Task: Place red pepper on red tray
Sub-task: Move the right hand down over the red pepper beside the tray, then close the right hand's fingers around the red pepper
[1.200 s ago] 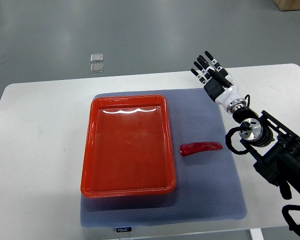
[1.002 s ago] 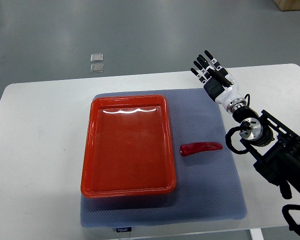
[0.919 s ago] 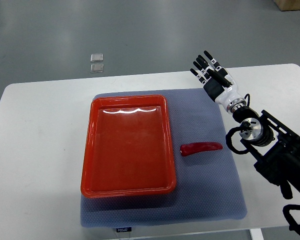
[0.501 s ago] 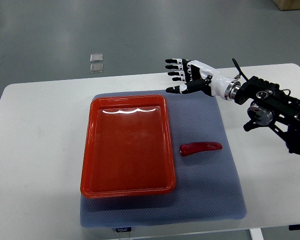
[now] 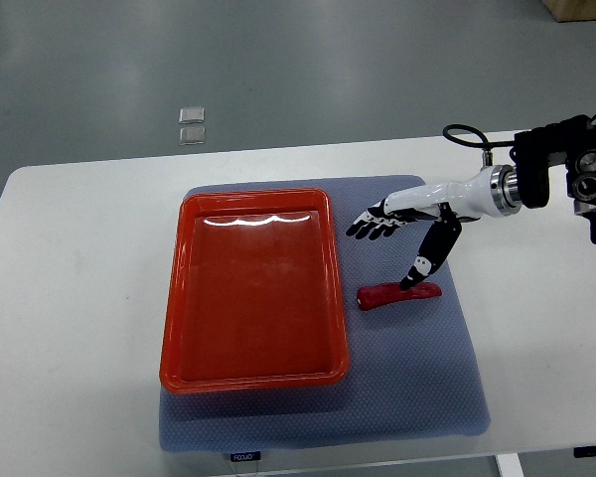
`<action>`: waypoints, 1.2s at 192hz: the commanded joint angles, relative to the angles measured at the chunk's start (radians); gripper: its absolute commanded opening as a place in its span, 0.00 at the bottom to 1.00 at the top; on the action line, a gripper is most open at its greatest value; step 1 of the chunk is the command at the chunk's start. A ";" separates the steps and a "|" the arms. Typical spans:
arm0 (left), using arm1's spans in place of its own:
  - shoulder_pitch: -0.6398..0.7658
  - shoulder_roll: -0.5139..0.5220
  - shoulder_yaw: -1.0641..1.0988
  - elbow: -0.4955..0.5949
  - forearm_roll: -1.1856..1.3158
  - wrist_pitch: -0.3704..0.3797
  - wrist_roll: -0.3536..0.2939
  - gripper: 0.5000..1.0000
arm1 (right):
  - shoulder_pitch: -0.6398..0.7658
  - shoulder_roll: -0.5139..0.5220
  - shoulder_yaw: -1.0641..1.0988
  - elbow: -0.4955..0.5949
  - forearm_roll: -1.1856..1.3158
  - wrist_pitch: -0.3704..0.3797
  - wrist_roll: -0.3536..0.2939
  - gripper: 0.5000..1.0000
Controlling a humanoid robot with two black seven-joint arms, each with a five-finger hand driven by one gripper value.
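Observation:
A red pepper (image 5: 398, 294) lies on the grey mat (image 5: 407, 378), just right of the red tray (image 5: 253, 288), which holds nothing. My right hand (image 5: 389, 248) reaches in from the right edge and hovers over the pepper. Its fingers (image 5: 370, 225) are spread toward the tray and the thumb (image 5: 425, 260) points down at the pepper's right half. The hand holds nothing. My left arm does not show.
The mat lies on a white table (image 5: 70, 298). Two small clear squares (image 5: 191, 124) sit on the floor beyond the table's far edge. A black cable loops near the right wrist (image 5: 467, 134).
The right hand has swung from the mat's far right corner, down and toward the tray, and now hangs directly over the pepper. The pepper and tray have not moved.

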 commanded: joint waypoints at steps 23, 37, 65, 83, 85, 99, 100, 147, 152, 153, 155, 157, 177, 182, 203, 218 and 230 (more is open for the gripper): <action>0.000 0.000 -0.001 0.009 0.000 0.000 0.000 1.00 | -0.070 0.007 -0.005 0.002 -0.025 -0.066 0.003 0.83; 0.001 0.000 -0.001 0.009 0.000 0.000 0.000 1.00 | -0.101 0.013 -0.005 -0.001 -0.056 -0.094 0.004 0.83; 0.000 0.000 -0.001 0.009 0.000 0.000 0.000 1.00 | -0.151 0.032 -0.005 -0.013 -0.099 -0.155 0.007 0.83; 0.000 0.000 -0.001 0.007 0.000 0.000 0.000 1.00 | -0.164 0.044 -0.005 -0.027 -0.099 -0.175 0.009 0.82; 0.000 0.000 0.000 0.006 0.000 0.000 0.000 1.00 | -0.167 0.046 -0.005 -0.029 -0.099 -0.178 0.009 0.82; 0.000 0.000 0.000 0.007 0.000 0.000 0.000 1.00 | -0.174 0.059 -0.005 -0.039 -0.105 -0.203 0.009 0.82; 0.001 0.000 -0.001 0.007 0.000 0.000 0.000 1.00 | -0.174 0.061 -0.005 -0.041 -0.105 -0.206 0.009 0.82; 0.000 0.000 -0.001 0.009 0.000 0.000 0.000 1.00 | -0.219 0.095 -0.007 -0.085 -0.174 -0.255 0.009 0.79; 0.000 0.000 -0.001 0.009 0.000 0.000 0.000 1.00 | -0.223 0.099 -0.007 -0.089 -0.180 -0.256 0.009 0.79; 0.001 0.000 -0.001 0.009 0.000 0.000 0.000 1.00 | -0.225 0.101 -0.007 -0.090 -0.182 -0.256 0.009 0.78; 0.000 0.000 -0.001 0.009 0.000 0.000 0.000 1.00 | -0.225 0.102 -0.007 -0.092 -0.182 -0.256 0.009 0.78; 0.000 0.000 -0.001 0.009 0.000 0.000 0.000 1.00 | -0.227 0.104 -0.007 -0.093 -0.183 -0.258 0.009 0.78; 0.000 0.000 -0.001 0.009 0.000 0.000 0.000 1.00 | -0.230 0.107 -0.010 -0.105 -0.189 -0.264 0.009 0.68; 0.001 0.000 -0.001 0.009 0.000 0.000 0.000 1.00 | -0.231 0.107 -0.010 -0.107 -0.194 -0.264 0.009 0.66; 0.001 0.000 -0.001 0.009 0.000 0.000 0.000 1.00 | -0.234 0.107 -0.011 -0.109 -0.228 -0.265 0.010 0.56; 0.001 0.000 -0.001 0.009 0.000 0.000 0.000 1.00 | -0.240 0.107 -0.011 -0.110 -0.235 -0.267 0.010 0.43; 0.001 0.000 -0.001 0.009 0.000 0.000 0.000 1.00 | -0.243 0.109 -0.014 -0.110 -0.235 -0.267 0.010 0.34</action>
